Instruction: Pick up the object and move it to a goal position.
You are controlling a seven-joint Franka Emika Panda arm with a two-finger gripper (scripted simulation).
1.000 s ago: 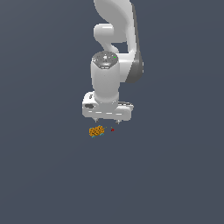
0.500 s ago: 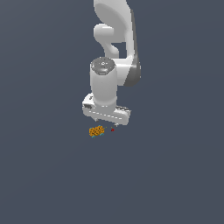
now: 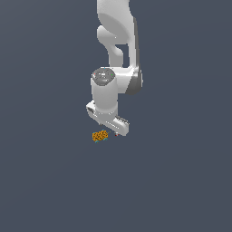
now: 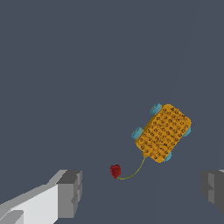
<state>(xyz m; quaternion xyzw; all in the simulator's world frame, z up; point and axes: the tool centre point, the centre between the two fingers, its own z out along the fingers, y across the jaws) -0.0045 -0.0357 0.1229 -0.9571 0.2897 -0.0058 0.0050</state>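
The gripper point(image 4: 142, 192) is spread wide and holds nothing. The object point(image 3: 99, 135) lies on the floor at the exterior view's center, just beside a red speck point(image 4: 115, 171).

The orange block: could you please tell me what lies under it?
The orange block rests on the plain grey floor, teal wheels at its edges. A thin cord links it to a red speck. Its underside is hidden.
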